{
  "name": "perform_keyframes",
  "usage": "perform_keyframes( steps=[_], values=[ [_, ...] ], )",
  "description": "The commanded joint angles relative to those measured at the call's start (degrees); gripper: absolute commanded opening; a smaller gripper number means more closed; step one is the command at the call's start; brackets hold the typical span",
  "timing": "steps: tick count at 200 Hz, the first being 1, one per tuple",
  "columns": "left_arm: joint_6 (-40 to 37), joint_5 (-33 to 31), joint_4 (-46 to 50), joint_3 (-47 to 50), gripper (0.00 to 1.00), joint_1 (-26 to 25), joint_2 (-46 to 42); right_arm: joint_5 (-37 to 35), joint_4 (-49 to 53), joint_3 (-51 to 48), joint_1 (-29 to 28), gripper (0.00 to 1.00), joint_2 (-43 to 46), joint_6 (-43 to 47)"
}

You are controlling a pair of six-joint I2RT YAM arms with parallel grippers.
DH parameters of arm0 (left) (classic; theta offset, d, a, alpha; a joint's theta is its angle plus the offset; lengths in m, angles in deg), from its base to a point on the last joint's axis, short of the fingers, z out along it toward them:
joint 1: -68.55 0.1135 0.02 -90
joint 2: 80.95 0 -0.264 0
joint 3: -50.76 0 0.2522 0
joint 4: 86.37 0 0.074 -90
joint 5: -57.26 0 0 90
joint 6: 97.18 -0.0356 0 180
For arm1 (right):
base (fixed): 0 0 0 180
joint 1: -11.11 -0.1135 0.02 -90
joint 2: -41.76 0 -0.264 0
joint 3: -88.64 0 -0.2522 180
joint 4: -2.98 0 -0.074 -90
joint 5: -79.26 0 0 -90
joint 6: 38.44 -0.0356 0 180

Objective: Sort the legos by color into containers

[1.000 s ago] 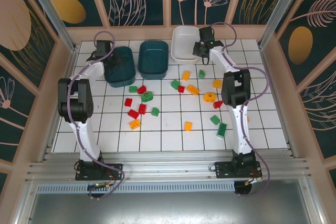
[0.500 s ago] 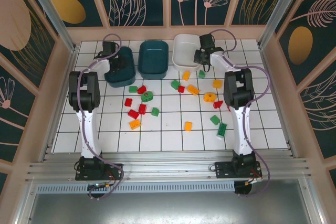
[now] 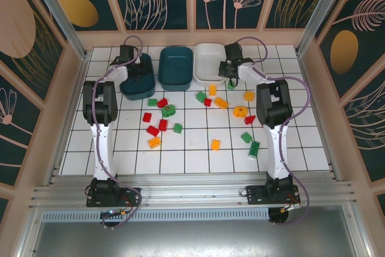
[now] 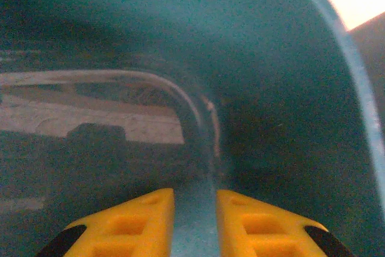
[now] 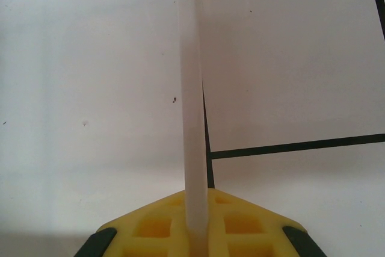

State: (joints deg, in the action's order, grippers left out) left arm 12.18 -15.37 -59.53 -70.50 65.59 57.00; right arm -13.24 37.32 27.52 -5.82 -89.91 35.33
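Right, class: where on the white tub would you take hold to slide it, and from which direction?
Pinch the white tub by its thin right-hand wall at the rim. Come straight down, with one finger inside and one outside. That wall stands upright and is narrow enough to pinch, while the whole tub looks too wide to span. The right gripper is shut on it this way.

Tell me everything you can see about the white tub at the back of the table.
The white tub is a shallow, rounded-rectangular container of smooth, glossy plastic, standing upright with nothing visible inside. It sits on the tiled table at the back, close beside a teal tub on its left. The right gripper is shut on its right wall, the thin wall running between the yellow fingers.
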Motion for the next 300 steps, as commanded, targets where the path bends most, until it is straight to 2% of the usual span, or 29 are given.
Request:
perform_keyframes(
  steps=[1,90,129,156,201,225,257,279,300],
  values=[
    [-4.3,3.3,-1.0,-2.4,0.26,-0.6,1.4,1.1,0.3,-2.7,-0.6,0.0,3.1,0.4],
    [-7.8,5.4,1.2,-11.1,0.27,-1.9,6.2,4.7,-0.6,-5.7,-0.7,0.02,4.9,-1.4],
    [-7.5,6.1,2.9,-15.9,0.29,-1.9,8.4,6.2,-1.0,-5.7,-0.7,0.08,4.8,-2.4],
    [-4.5,5.0,2.6,-15.2,0.28,-1.9,7.7,6.7,-1.0,-5.5,-0.6,0.19,5.5,-2.8],
    [1.2,-0.9,-1.0,-8.5,0.37,-1.9,2.7,4.7,1.2,-4.0,0.1,0.41,8.2,-1.8],
    [1.9,-2.4,-1.6,-6.7,0.43,-1.8,-0.6,4.3,2.1,-3.7,0.8,0.46,10.9,-0.6],
    [1.9,-3.3,-0.7,-7.1,0.59,-1.8,-5.8,4.6,3.0,-5.1,0.9,0.5,15.5,1.6],
    [2.5,-2.5,-1.2,-6.0,0.69,-1.7,-10.8,6.0,1.4,-11.0,0.4,0.54,20.5,3.3],
    [4.5,0.8,-2.9,-3.1,0.72,-1.8,-16.2,6.5,0.4,-18.1,-1.7,0.57,25.2,4.0]
  ],
)
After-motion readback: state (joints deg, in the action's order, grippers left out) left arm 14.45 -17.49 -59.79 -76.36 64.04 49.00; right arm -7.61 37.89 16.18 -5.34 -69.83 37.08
